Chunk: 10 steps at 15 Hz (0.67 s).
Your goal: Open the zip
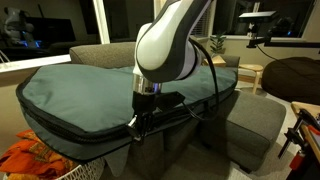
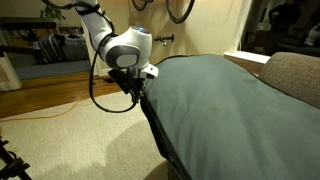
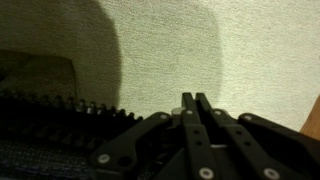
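Observation:
A very large teal-green padded bag (image 1: 80,85) (image 2: 225,100) lies across the sofa. The zip (image 1: 95,137) (image 2: 158,132) runs as a dark line along the bag's side edge; in the wrist view its black teeth (image 3: 60,106) show at the lower left. My gripper (image 1: 140,122) (image 2: 138,90) (image 3: 195,97) hangs at that edge, pointing down beside the zip line. In the wrist view its two fingers are pressed together, and no zip puller shows between the tips. Whether the fingers pinch any part of the zip cannot be told.
The grey sofa (image 1: 250,118) (image 2: 295,72) carries the bag. Orange cloth (image 1: 40,155) lies at the lower left corner. An orange cable (image 2: 50,112) trails over the pale carpet (image 3: 200,40) below the gripper. A small wooden stool (image 1: 250,72) stands behind.

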{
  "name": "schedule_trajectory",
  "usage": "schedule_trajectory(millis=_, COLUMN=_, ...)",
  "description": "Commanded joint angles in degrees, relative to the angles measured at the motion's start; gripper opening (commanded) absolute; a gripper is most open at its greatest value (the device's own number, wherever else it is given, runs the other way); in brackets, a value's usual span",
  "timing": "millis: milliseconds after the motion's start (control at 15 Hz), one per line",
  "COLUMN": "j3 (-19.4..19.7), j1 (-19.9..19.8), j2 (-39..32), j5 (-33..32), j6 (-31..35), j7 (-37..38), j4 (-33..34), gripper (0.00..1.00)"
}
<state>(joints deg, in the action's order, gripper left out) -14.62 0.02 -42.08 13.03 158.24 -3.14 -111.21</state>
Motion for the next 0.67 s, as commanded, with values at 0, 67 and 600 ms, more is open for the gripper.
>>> schedule_trajectory(millis=0, j3=-0.16, j1=2.64, j2=3.89, j5=0.2, j6=2.71, j7=2.2, j4=-3.24, gripper=0.05)
schedule_trajectory(millis=67, j3=-0.04, j1=3.34, j2=4.18, j5=-0.08, j6=3.29, j7=2.4, j4=-3.48, gripper=0.05)
schedule_trajectory(millis=600, j3=1.4, j1=7.54, j2=4.69, j5=-1.76, j6=5.19, j7=4.18, j4=-3.52, gripper=0.05)
